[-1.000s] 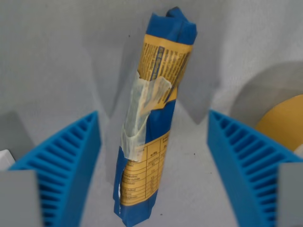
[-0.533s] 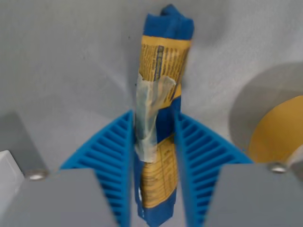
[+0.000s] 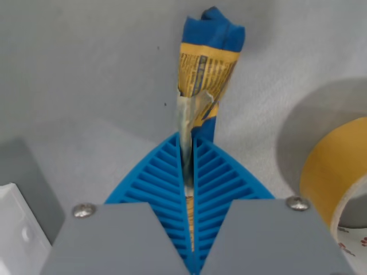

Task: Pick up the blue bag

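Pincer (image 3: 190,172): blue ribbed triangular fingers (image 3: 157,180), grey mounts w/ silver screws (image 3: 84,210).

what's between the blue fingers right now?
The blue bag, pinched flat with its clear tape patch; its top sticks out beyond the closed gripper. A yellow sliver shows lower down. The bag's bottom end is hidden behind the fingers.

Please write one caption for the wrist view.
Blue ribbed fingers pinch the blue bag beside a tape roll.
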Robot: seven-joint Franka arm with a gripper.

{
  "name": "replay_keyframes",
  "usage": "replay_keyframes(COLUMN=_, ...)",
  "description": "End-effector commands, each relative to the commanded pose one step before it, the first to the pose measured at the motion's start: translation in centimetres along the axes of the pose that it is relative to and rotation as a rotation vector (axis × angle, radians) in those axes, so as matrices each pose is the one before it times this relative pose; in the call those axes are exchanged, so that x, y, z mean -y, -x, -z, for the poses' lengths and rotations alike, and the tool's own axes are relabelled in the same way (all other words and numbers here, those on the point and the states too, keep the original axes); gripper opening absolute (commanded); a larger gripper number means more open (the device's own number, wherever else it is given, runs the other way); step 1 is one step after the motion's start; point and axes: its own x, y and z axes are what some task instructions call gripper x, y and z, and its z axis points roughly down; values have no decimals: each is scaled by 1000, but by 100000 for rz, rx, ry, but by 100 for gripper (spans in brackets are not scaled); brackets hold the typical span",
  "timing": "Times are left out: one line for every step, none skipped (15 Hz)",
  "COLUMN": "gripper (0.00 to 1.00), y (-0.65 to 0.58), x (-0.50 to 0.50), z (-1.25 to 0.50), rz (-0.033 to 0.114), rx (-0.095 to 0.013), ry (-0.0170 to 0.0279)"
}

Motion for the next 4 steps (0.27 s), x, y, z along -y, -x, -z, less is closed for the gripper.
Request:
replay_keyframes(gripper=0, y=799, x=-141, z=2185, rz=953, rx=-3423, ry=-2438)
replay_keyframes(gripper=0, y=8, x=49, z=500, rz=49, rx=656, ry=114)
replay_keyframes(gripper=0, y=33, x=15, z=500, rz=2, rx=679, ry=103)
replay_keyframes(gripper=0, y=-283, x=35, z=500, rz=-2, rx=-3, ry=31)
